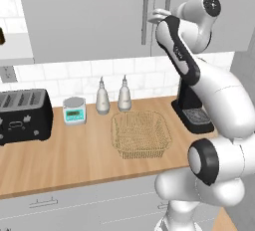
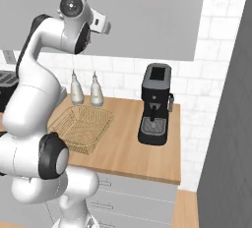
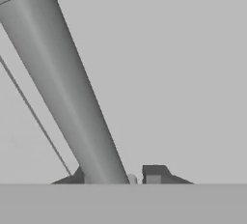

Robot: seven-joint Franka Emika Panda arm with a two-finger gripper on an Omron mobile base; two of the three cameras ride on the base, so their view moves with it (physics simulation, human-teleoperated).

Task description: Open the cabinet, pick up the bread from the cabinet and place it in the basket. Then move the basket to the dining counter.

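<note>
The claw sits right at a long grey bar handle of the cabinet, and the coming pull turns on that fit. In the hand view the bar crosses the picture as a thick slanted cylinder and runs down between the two dark fingertips, one showing on each side of its lower end. The bar's long axis is vertical in the room, so the slant comes from the roll of the hand. The fingers look set about as wide as the bar itself, flanking it closely. Whether they press on it or leave a sliver of gap cannot be told from here.

Just beyond the bar lies the flat door face, with a thin door seam slanting off to one side. In the left base view the wrist reaches up to the pair of handles at the meeting of two doors, and the doors read as closed. So the step in hand is, by my judgement, gripping the handle before swinging the door outward, toward the arm.

The bread is not visible; it is presumably behind the doors.

Well below the claw, on the wooden bench, the basket rests with nothing in it, between a coffee machine and a dark toaster.
</note>
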